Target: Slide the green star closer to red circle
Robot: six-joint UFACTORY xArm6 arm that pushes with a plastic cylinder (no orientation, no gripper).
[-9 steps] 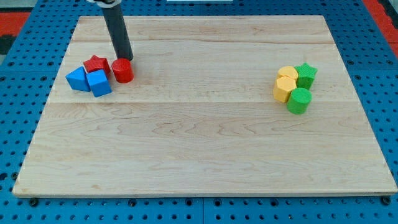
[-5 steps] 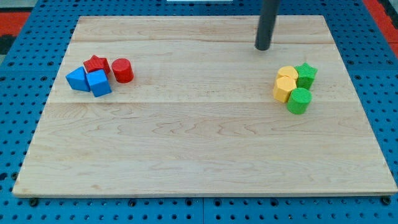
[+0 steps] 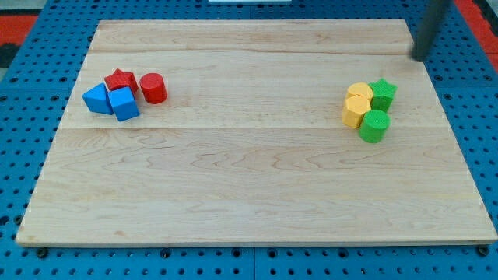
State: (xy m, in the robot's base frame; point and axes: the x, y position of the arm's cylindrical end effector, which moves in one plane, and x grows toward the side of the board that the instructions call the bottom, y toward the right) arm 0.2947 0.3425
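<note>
Wooden counter [image 3: 249, 179] on a blue pegboard fills the frame. Green star [image 3: 383, 93] sits at right of frame, touching a yellow block [image 3: 359, 92]; a second yellow block [image 3: 355, 111] and a green cylinder [image 3: 373, 125] lie just below. Red circle [image 3: 153, 88] sits far off at upper left, beside a red star [image 3: 120, 79] and two blue blocks [image 3: 96, 98] [image 3: 123, 103]. Tool: bare rod, nothing to open, holding nothing; my tip [image 3: 420, 57] hangs at upper right, above and right of the star, not touching. Judgement: star is light, rigid, slides readily; it may rotate off its points. Push from its right side, leftward. No containers present.
</note>
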